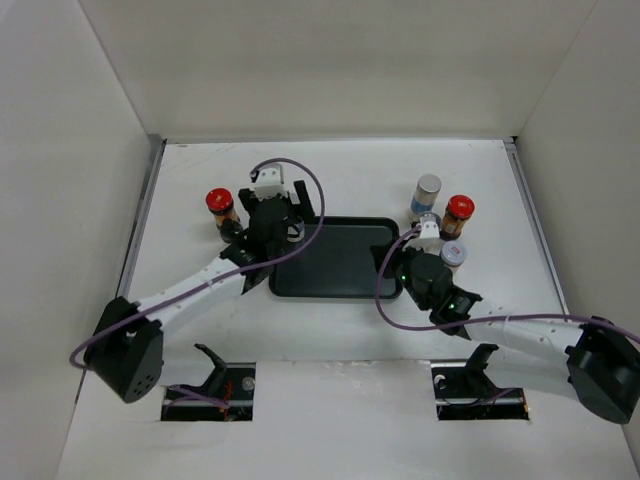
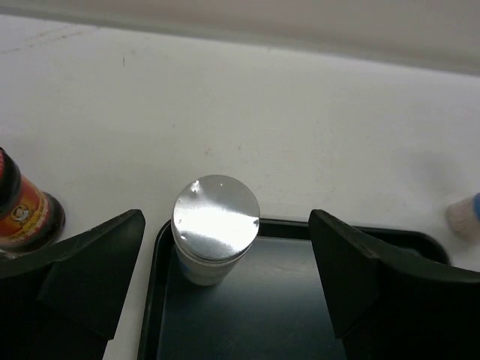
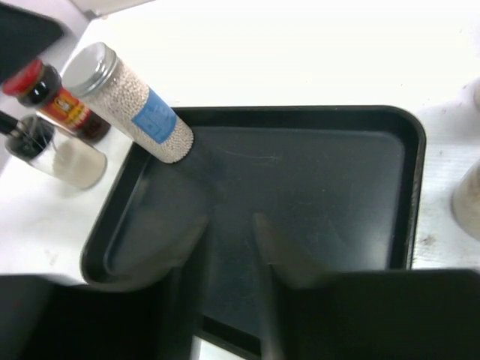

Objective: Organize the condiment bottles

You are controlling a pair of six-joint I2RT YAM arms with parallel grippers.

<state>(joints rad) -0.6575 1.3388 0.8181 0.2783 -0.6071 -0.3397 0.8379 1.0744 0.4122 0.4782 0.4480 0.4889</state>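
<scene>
A silver-capped white shaker with a blue band (image 2: 215, 229) stands upright in the back-left corner of the black tray (image 2: 300, 307). It also shows in the right wrist view (image 3: 127, 101). My left gripper (image 2: 226, 225) is open, its fingers either side of the shaker and not touching it; it also shows in the top view (image 1: 290, 220). A red-capped dark jar (image 1: 220, 207) and a small glass grinder (image 3: 56, 154) stand left of the tray. My right gripper (image 3: 231, 221) hangs empty over the tray's right part (image 1: 398, 262), fingers only narrowly apart.
Right of the tray stand a tall silver-capped shaker (image 1: 426, 195), a red-capped jar (image 1: 458, 213), a small grinder (image 1: 430, 222) and a short silver-capped jar (image 1: 453, 255). White walls enclose the table on three sides.
</scene>
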